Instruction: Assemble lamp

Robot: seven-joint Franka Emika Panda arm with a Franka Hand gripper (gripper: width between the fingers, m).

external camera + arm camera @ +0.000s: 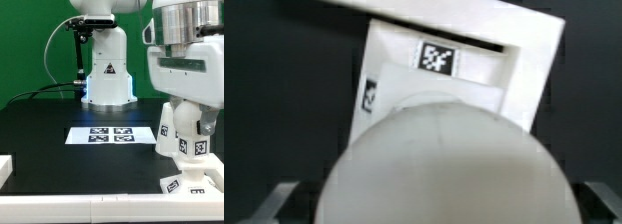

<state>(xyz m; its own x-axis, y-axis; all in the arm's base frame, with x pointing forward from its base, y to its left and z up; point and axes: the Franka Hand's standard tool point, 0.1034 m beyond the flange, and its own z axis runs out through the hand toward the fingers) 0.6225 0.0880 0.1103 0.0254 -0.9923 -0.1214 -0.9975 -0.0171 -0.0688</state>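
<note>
In the wrist view the rounded white bulb (438,160) fills the foreground between my dark fingers (274,203). My gripper (438,208) is shut on it. Beyond the bulb lies the squarish white base block (464,70) with a square tag. In the exterior view my gripper (190,150) hangs low at the right, with the bulb (193,143) in it just above the base block (190,183). A white tagged part (166,128) stands close beside the bulb; it may be the shade, but I cannot tell.
The marker board (112,134) lies flat on the black table at the middle. The big white robot pedestal (107,75) stands behind it, with black cables to its left. A white table edge (60,208) runs along the front.
</note>
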